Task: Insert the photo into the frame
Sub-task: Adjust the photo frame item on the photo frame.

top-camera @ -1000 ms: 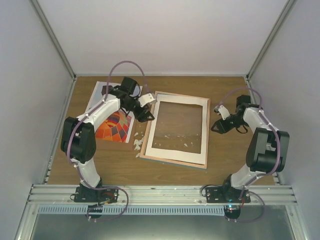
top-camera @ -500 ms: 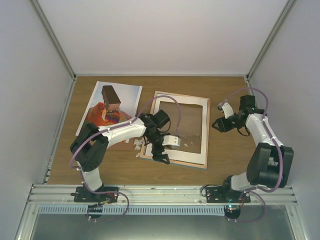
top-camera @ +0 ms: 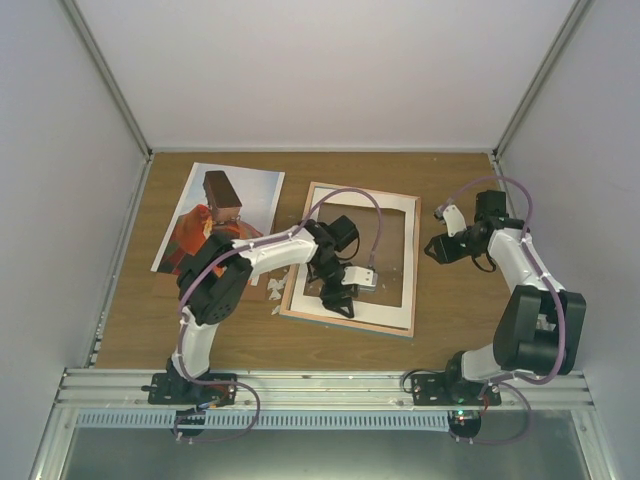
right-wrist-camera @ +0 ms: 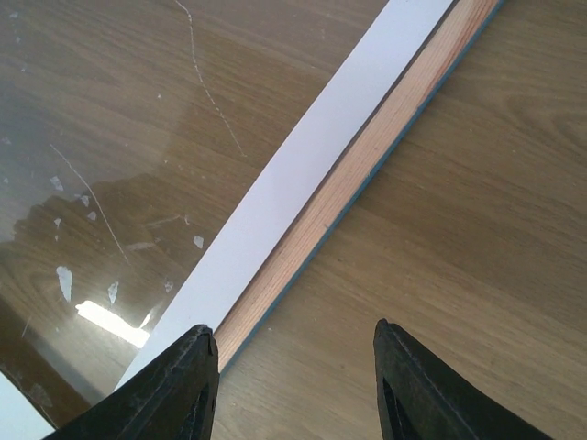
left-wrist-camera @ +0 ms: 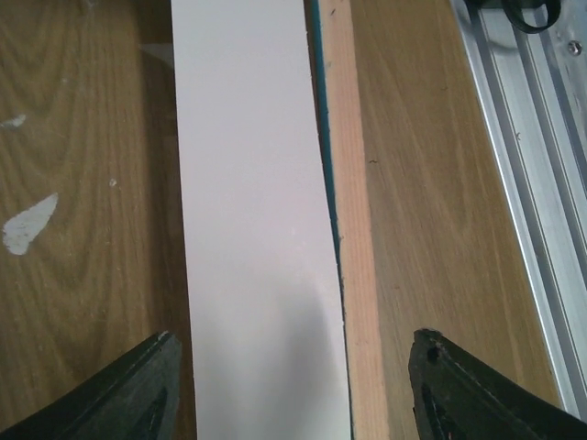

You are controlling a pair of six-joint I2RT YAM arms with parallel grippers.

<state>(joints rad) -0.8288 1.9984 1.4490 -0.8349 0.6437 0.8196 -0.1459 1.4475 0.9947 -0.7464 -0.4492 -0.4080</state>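
While one photo (top-camera: pixel 215 215) and one frame (top-camera: pixel 380 326) lie on the tabletop (top-camera: pixel 450 320), your left tool (left-wrist-camera: pixel 298 376) and right tool (right-wrist-camera: pixel 298 367) both stand open.

Two dark fingers (left-wrist-camera: pixel 128 394) stand wide apart at the bottom corners, nothing clamped between them. Between them runs the frame (left-wrist-camera: pixel 353 229): a light wood edge with a thin teal line, and a cream mat (left-wrist-camera: pixel 252 229) just left of it. White flecks (left-wrist-camera: pixel 27 225) dot the bench (left-wrist-camera: pixel 413 183) at left; a metal rail (left-wrist-camera: pixel 532 183) runs at right
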